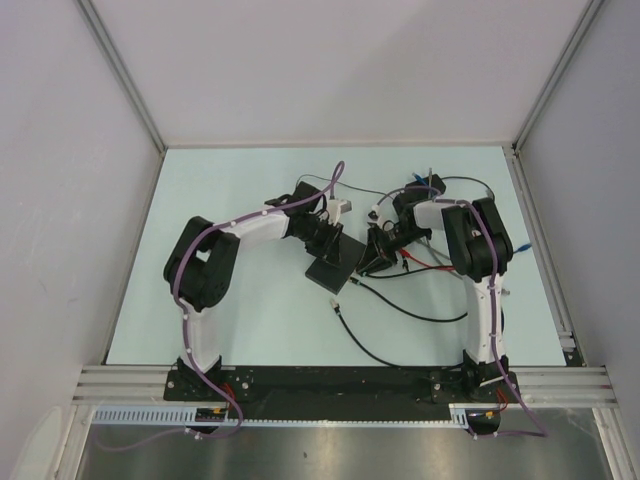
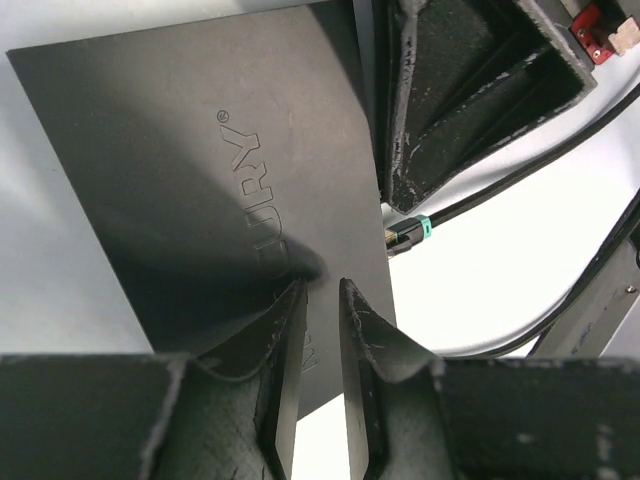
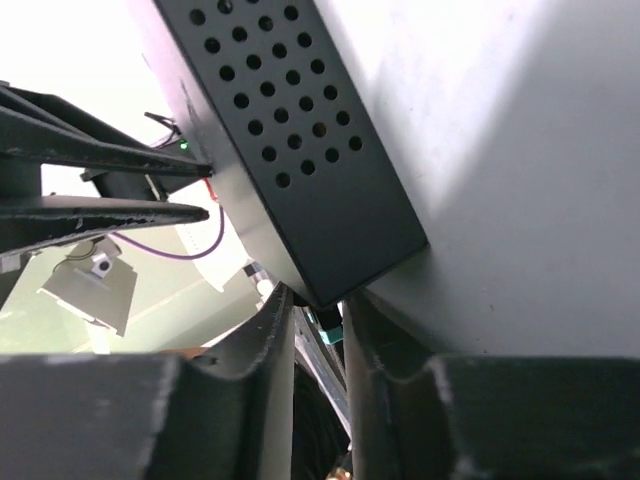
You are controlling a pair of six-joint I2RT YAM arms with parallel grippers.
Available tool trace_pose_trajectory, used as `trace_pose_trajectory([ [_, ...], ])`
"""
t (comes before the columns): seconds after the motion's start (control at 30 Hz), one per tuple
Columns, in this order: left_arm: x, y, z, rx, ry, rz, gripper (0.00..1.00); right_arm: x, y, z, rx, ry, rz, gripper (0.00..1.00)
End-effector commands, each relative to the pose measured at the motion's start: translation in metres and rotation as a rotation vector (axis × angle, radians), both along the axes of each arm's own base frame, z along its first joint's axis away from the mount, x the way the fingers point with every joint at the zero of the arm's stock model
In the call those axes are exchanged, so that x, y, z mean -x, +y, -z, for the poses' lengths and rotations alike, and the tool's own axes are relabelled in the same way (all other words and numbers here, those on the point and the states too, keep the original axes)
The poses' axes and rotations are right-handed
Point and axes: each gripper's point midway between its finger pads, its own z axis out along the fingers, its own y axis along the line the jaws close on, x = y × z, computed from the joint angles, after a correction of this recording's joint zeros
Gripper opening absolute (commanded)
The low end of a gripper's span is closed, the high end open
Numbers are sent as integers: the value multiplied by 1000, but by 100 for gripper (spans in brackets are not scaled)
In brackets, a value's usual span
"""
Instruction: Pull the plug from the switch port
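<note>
The flat matte-black box lies mid-table; it fills the left wrist view. A plug with a teal collar sits in a socket on the box's right edge, its black cable running off right. My left gripper rests over the box's near edge, jaws a narrow gap apart, nothing between them. My right gripper is at the plug side. In the right wrist view its jaws close narrowly around the teal plug under the corner of the perforated box.
Black cables loop across the table in front of the box. Red-tipped leads and blue connectors lie by the right arm. A white camera mount sits behind the left gripper. Walls enclose the table on three sides.
</note>
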Motion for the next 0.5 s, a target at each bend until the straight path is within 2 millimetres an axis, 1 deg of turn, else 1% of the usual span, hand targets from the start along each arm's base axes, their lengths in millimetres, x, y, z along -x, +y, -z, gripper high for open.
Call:
trace_pose_trajectory([
  [0.0, 9, 6, 28, -83, 18, 18, 26, 20, -53, 122, 539, -14, -56, 16],
  [0.03, 9, 7, 29, -90, 20, 14, 26, 20, -54, 123, 551, -11, -59, 12],
  [0.07, 8, 9, 31, -101, 18, 8, 26, 24, -55, 125, 564, 8, -70, 9],
  [0.1, 6, 11, 33, -116, 13, 0, 25, 23, -54, 129, 570, 13, -86, 4],
  [0.13, 7, 12, 36, -121, 15, 0, 24, 25, -55, 131, 572, 30, -105, 2],
  [0.17, 7, 12, 38, -125, 18, -1, 24, 33, -56, 129, 573, 67, -134, 0],
  [0.2, 8, 13, 39, -130, 24, -8, 23, 28, -56, 130, 575, 59, -147, 0],
  [0.23, 7, 14, 43, -138, 32, -16, 22, 30, -58, 128, 566, 71, -165, 0],
  [0.27, 8, 15, 46, -150, 37, -21, 20, 37, -62, 124, 570, 111, -185, 0],
  [0.3, 7, 17, 49, -166, 41, -32, 19, 39, -66, 122, 575, 117, -190, 0],
  [0.37, 5, 22, 55, -189, 53, -52, 17, 59, -71, 114, 557, 173, -210, 0],
  [0.43, 5, 22, 56, -189, 65, -53, 16, 76, -71, 107, 555, 219, -249, 0],
  [0.47, 5, 23, 57, -194, 64, -52, 16, 88, -77, 101, 549, 254, -312, 0],
])
